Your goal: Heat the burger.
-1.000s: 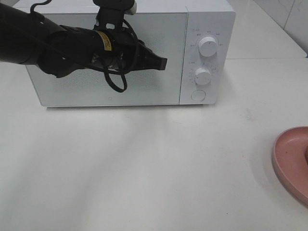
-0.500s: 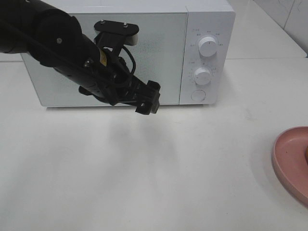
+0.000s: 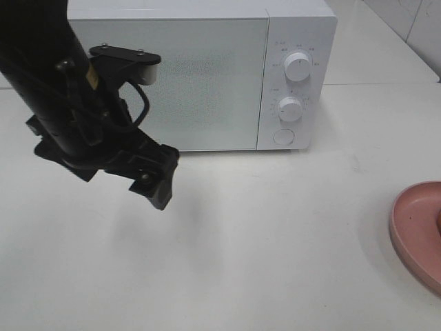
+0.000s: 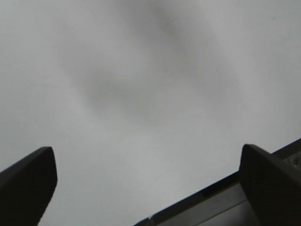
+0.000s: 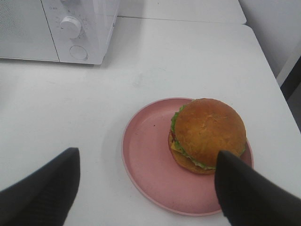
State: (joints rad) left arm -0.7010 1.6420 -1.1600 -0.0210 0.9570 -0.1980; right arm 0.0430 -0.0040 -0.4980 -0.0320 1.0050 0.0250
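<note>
The burger (image 5: 208,135) sat on the pink plate (image 5: 146,172) on the desk (image 3: 275,241), well apart from the closed microwave (image 3: 207,76). Left gripper (image 4: 148,188) fingers stood wide apart, empty, above the desk. Right gripper (image 5: 146,188) fingers were spread over the plate, holding nothing.

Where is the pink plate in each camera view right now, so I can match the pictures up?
Exterior high: only the pink plate's left part shows, cut off at the right edge, low in the picture.
Left wrist: not in it; only bare table between the fingers.
Right wrist: the whole plate lies centre-right, with the burger on its far-right side.
Shared landmark: the microwave's round button below the dials.
</note>
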